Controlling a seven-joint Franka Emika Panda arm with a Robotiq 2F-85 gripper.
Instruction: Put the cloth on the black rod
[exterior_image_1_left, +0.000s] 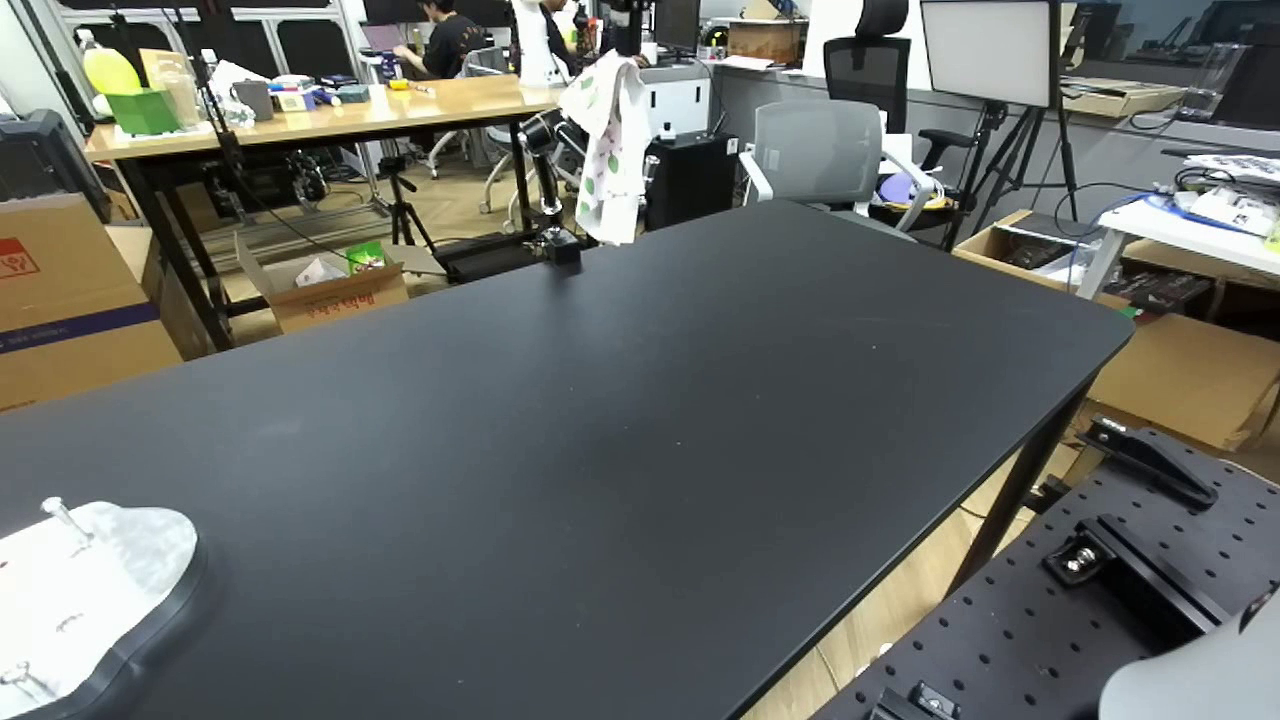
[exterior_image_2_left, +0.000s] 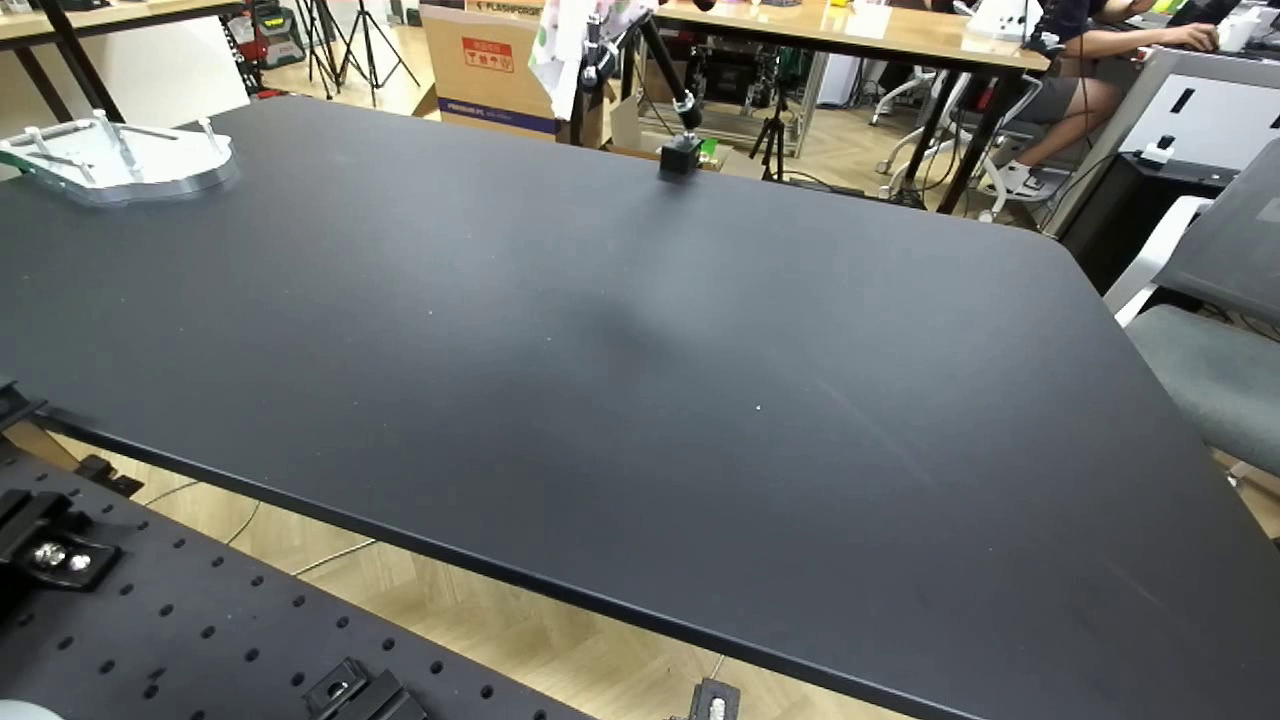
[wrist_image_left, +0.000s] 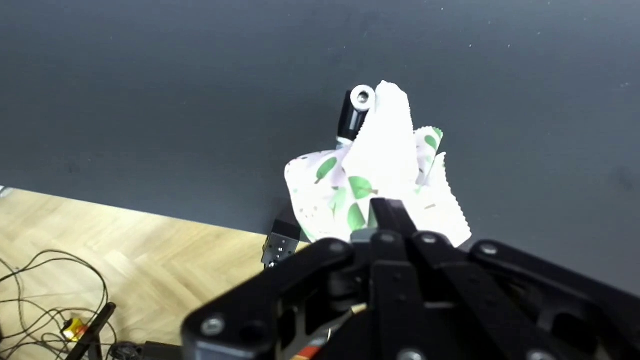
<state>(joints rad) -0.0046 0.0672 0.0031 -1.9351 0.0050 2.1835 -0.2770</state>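
A white cloth with green leaf prints hangs at the far table edge in both exterior views (exterior_image_1_left: 610, 150) (exterior_image_2_left: 560, 60). It also shows in the wrist view (wrist_image_left: 382, 145). My gripper (wrist_image_left: 392, 202) is shut, its fingertips together at the cloth. In an exterior view the cloth's top reaches up to my gripper (exterior_image_1_left: 627, 45) and hangs from it. The black rod (wrist_image_left: 352, 117), with a silver end, sticks out beside the cloth's edge and runs beneath it. The cloth hides the rest of the rod, so I cannot tell how it lies over it. The gripper is out of frame in an exterior view.
The rod's jointed stand has a black base (exterior_image_1_left: 562, 245) (exterior_image_2_left: 680, 155) on the far edge of the dark table (exterior_image_1_left: 640, 420). A white board with upright pegs (exterior_image_1_left: 130, 560) (exterior_image_2_left: 130, 160) lies on the table. A perforated mounting plate (exterior_image_1_left: 1000, 620) sits beyond the near edge.
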